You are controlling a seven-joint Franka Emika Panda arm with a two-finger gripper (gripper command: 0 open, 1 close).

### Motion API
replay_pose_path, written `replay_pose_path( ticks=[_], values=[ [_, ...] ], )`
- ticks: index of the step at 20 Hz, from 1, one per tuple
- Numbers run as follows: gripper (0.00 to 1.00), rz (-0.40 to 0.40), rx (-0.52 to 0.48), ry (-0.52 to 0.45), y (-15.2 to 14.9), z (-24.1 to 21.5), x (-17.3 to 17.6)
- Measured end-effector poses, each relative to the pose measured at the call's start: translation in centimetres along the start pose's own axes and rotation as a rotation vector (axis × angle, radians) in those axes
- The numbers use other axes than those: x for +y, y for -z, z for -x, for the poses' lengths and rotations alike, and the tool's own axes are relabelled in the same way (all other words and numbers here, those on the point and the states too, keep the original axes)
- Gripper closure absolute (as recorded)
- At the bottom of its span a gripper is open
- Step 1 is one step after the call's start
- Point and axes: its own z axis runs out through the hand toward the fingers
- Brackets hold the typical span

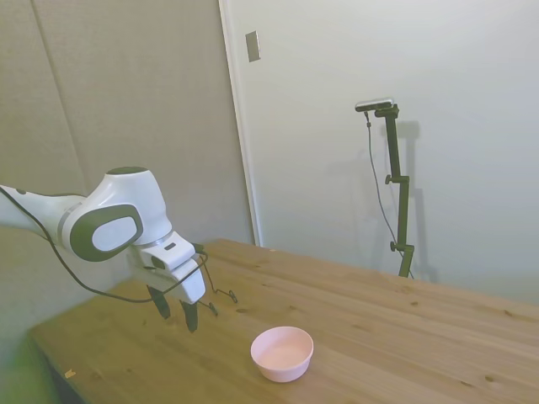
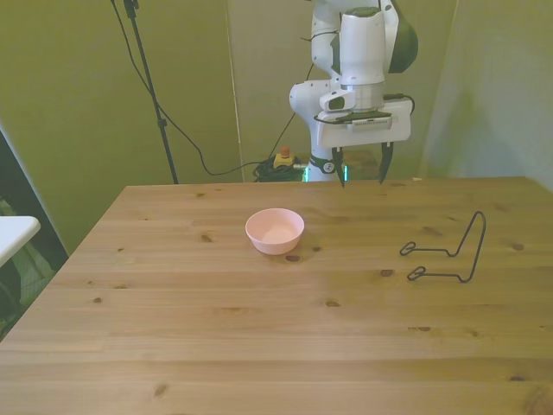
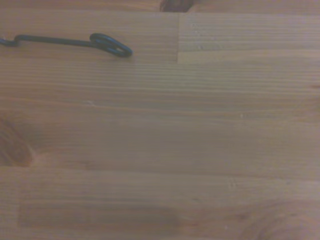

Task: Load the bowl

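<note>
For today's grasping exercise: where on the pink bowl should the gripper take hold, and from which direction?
Probably the rim, from straight above. The bowl sits upright and apart from the wire stand, its mouth open and its wall thin, so one finger of the open gripper could go inside and one outside.

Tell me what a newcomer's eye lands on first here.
Probably the pink bowl, sitting empty and alone on the wooden table. Next, the gripper, open and holding nothing, hanging above the table's far edge. A black wire stand sits toward the front view's right, apart from the bowl.
</note>
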Motion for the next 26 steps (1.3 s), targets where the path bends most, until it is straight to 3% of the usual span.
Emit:
replay_pose_path(
  ticks=[6,14,26],
  values=[
    [0.00,0.051,0.008,0.003,0.3,-0.9,0.4],
    [0.00,0.115,0.130,-0.082,2.7,-9.1,3.1],
    [0.00,0.203,0.163,-0.176,-4.0,-15.4,2.6]
  ],
)
